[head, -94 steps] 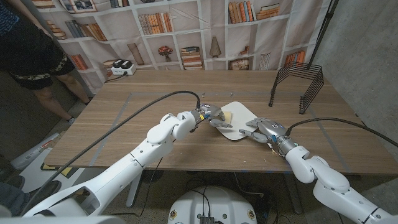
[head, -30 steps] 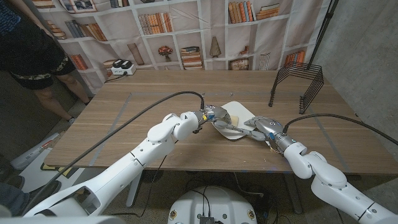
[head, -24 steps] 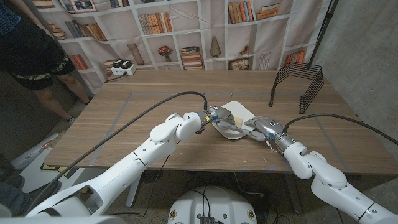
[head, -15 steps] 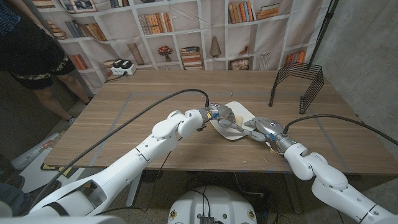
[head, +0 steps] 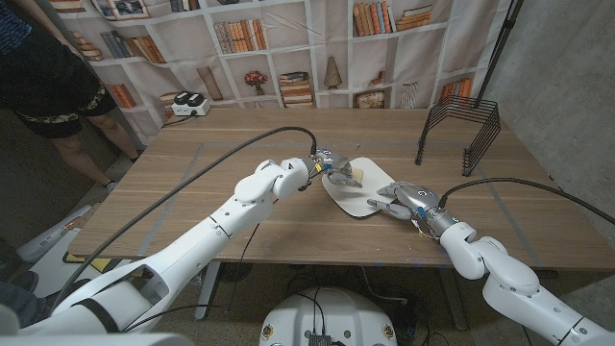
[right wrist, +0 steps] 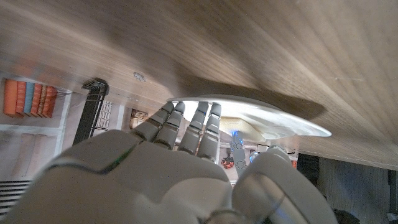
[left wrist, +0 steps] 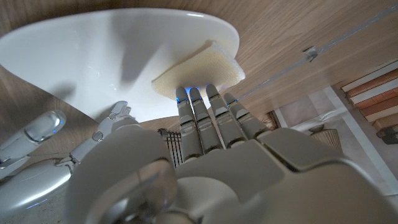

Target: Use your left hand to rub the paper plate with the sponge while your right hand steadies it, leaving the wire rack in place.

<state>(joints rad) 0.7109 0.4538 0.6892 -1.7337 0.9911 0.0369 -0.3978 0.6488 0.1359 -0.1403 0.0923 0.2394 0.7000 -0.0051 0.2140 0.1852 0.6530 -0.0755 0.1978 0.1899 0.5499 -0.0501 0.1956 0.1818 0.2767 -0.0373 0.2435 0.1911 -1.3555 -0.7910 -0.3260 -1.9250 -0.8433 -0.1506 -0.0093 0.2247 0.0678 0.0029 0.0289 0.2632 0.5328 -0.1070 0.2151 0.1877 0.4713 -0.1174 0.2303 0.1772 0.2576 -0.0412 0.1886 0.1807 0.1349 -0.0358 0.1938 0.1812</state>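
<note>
The paper plate [head: 361,185] carries the sponge [left wrist: 200,66], pressed under the left hand's [head: 332,169] extended fingertips [left wrist: 194,99]; the right hand's [head: 402,199] straight fingers [right wrist: 186,127] touch the plate's rim, grasping nothing; wire rack [head: 459,132] well apart.

The white plate [head: 360,185] lies flat near the middle of the bench [head: 192,202]. A pale yellow sponge [head: 351,177] rests on the plate, near its left edge. The black wire rack [head: 461,130] stands upright at the far right of the bench, well apart from the plate.
</note>
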